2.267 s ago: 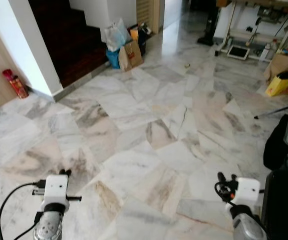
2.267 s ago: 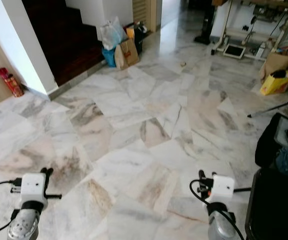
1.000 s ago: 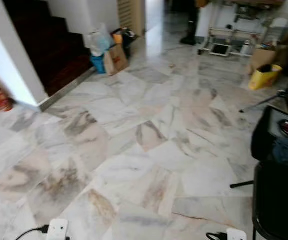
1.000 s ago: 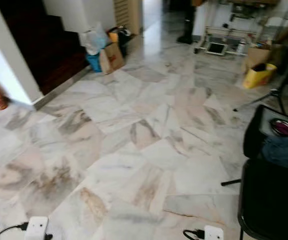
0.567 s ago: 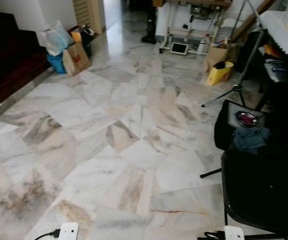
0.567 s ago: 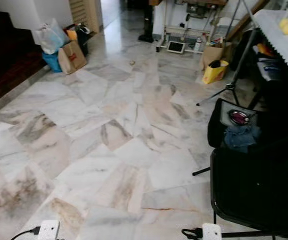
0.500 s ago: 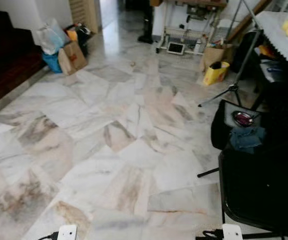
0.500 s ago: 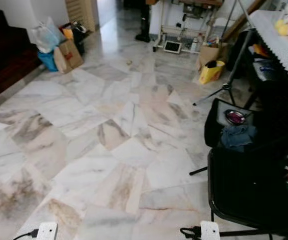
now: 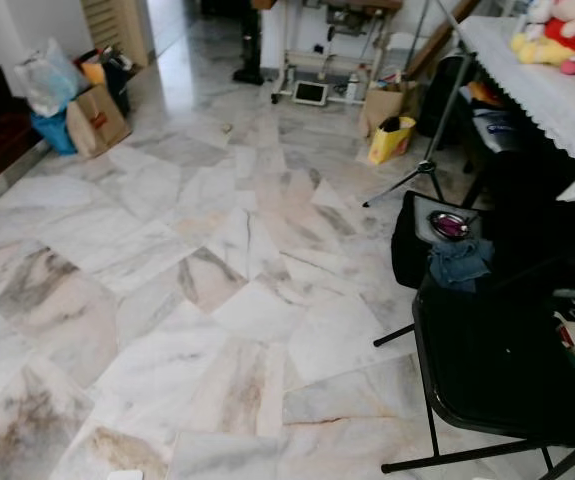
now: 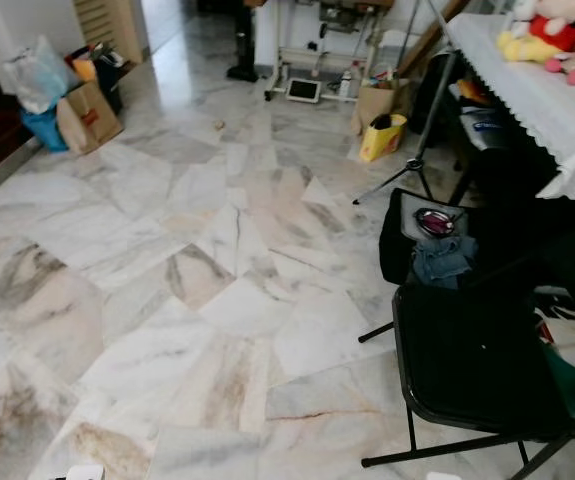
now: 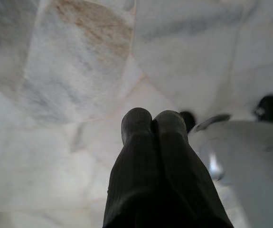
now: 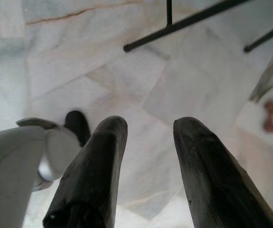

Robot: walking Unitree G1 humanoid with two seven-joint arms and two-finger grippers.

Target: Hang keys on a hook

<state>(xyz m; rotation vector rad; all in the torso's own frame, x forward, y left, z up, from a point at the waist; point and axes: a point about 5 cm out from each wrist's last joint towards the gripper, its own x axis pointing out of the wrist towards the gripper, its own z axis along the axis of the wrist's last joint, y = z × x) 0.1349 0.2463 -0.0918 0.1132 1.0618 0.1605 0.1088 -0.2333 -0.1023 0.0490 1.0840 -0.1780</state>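
Both end effectors empty above marble floor (image 9: 217,300)

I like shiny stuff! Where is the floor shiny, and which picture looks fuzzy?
Left eye view: the marble floor shines with white glare near the far doorway. Left wrist view: the shut left pincer is soft and blurry. Right wrist view: the open right pincer is fuzzy too.

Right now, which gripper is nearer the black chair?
Right. The right gripper hangs open just short of the chair legs; the left gripper, shut, hangs over floor on the robot's other side.
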